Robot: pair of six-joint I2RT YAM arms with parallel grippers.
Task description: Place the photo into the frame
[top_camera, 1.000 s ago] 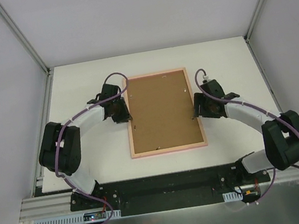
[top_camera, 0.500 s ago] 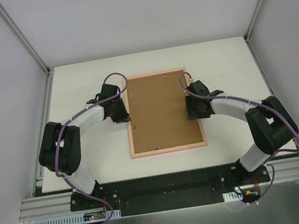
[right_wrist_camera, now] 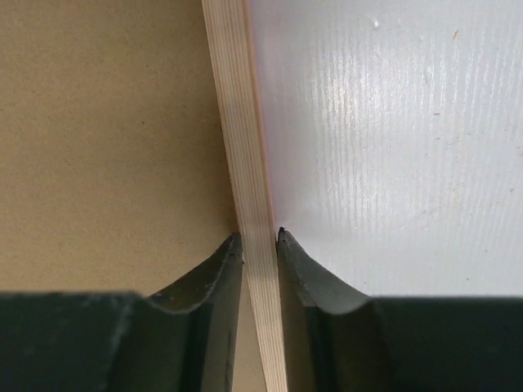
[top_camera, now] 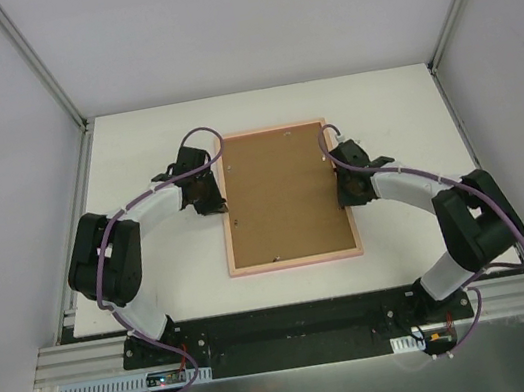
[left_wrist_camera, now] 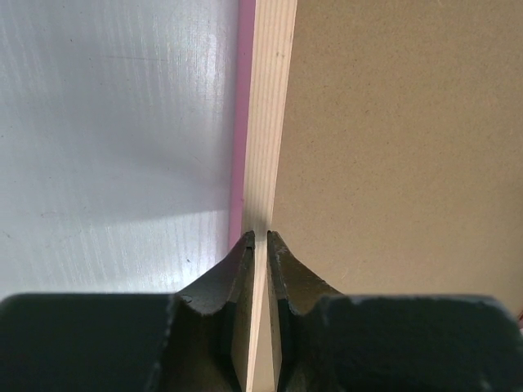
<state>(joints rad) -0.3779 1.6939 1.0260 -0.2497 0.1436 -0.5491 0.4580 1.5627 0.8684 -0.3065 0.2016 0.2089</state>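
Observation:
The frame [top_camera: 294, 262], with a thin salmon-pink border, lies flat on the white table with the brown backing board [top_camera: 282, 192] filling it. The photo is hidden. My left gripper [top_camera: 214, 202] sits on the frame's left border. In the left wrist view its jaws [left_wrist_camera: 260, 238] are shut on the pale wooden border strip [left_wrist_camera: 274, 98]. My right gripper [top_camera: 345, 189] sits on the right border. In the right wrist view its jaws [right_wrist_camera: 258, 237] straddle and pinch the border strip [right_wrist_camera: 233, 98].
The white table [top_camera: 133, 158] extends on both sides of the frame and behind it. Grey walls with metal rails [top_camera: 36, 63] close in the back and sides. The arm bases stand on the black rail [top_camera: 295, 327] at the near edge.
My right gripper has moved left from beside the frame onto its right border, then slightly right and down. The left gripper and the frame have not moved.

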